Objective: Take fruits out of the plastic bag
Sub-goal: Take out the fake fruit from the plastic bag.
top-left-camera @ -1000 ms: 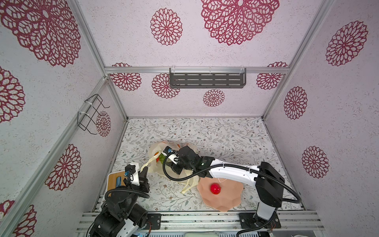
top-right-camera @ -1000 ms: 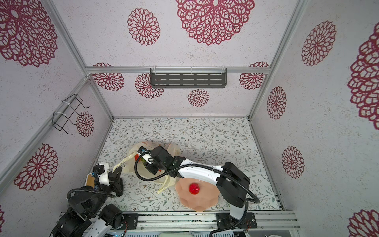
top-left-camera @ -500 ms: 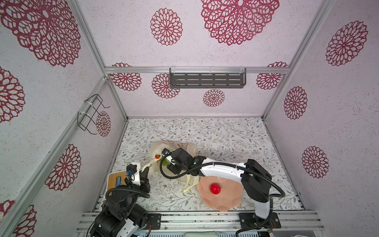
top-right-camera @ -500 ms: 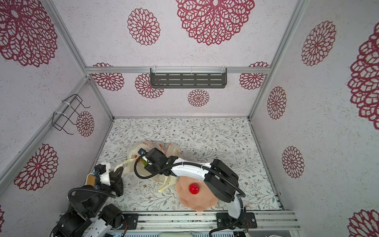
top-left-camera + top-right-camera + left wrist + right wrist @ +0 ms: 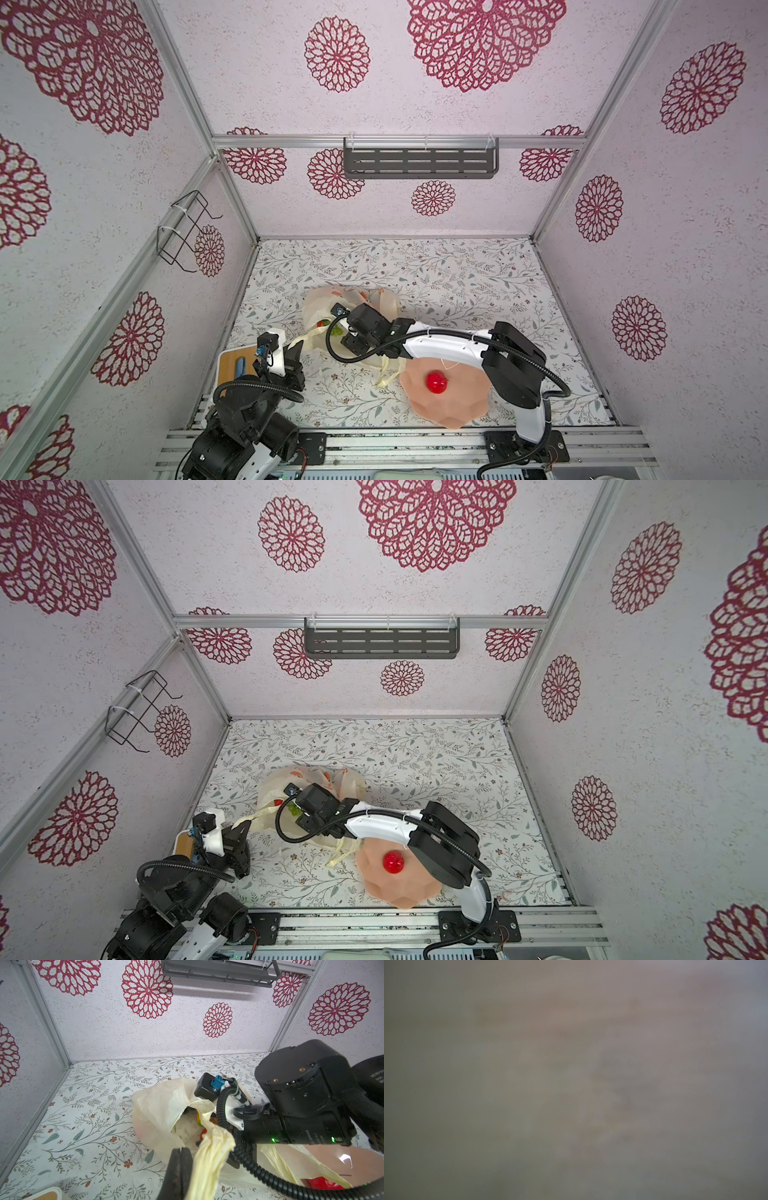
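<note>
The cream plastic bag [image 5: 316,303] [image 5: 274,783] [image 5: 160,1109] lies left of centre, its mouth facing the near edge. My left gripper [image 5: 294,351] [image 5: 239,833] [image 5: 180,1157] is shut on the bag's handle [image 5: 209,1153], which is stretched taut. Fruits show inside the mouth: a green grape bunch [image 5: 337,330] [image 5: 294,810] and something red [image 5: 322,323] [image 5: 204,1131]. My right gripper [image 5: 216,1152] reaches into the mouth with its two dark fingertips apart; what lies between them is hidden. The right wrist view is a blur of plastic. A red apple [image 5: 435,381] [image 5: 394,862] sits in the pink bowl [image 5: 449,411] [image 5: 399,895].
A wooden board [image 5: 230,365] lies at the near left corner beside my left arm. A grey shelf [image 5: 419,160] hangs on the back wall and a wire rack [image 5: 187,232] on the left wall. The bag's other handle [image 5: 386,372] trails toward the bowl.
My right arm's elbow has swung left and its wrist has sunk a little deeper into the bag's mouth. My left gripper has kept still on the handle.
</note>
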